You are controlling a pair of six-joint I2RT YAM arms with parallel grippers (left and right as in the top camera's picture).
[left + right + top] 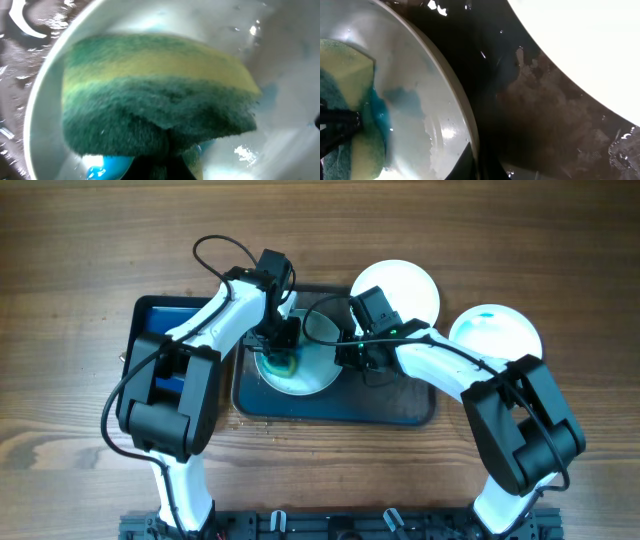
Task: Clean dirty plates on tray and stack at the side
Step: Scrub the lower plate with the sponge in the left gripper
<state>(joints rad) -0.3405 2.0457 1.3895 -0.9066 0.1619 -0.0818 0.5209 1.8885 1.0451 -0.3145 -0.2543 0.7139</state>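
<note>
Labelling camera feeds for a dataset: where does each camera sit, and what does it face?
Overhead: above the table, looking straight down on the tray, three plates, both arms.
Left wrist: close over the sponge on the smeared plate; own fingers barely visible below.
Right wrist: low at that plate's rim, facing wet tray; fingers at bottom edge.
Shared: sponge, smeared plate.

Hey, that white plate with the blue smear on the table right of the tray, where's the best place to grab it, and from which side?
Pinch the smeared plate by its rim, one finger above and one below: it lies flat on the table, so only the edge offers purchase. Come, probably, from its far edge; the right arm covers the near part.
</note>
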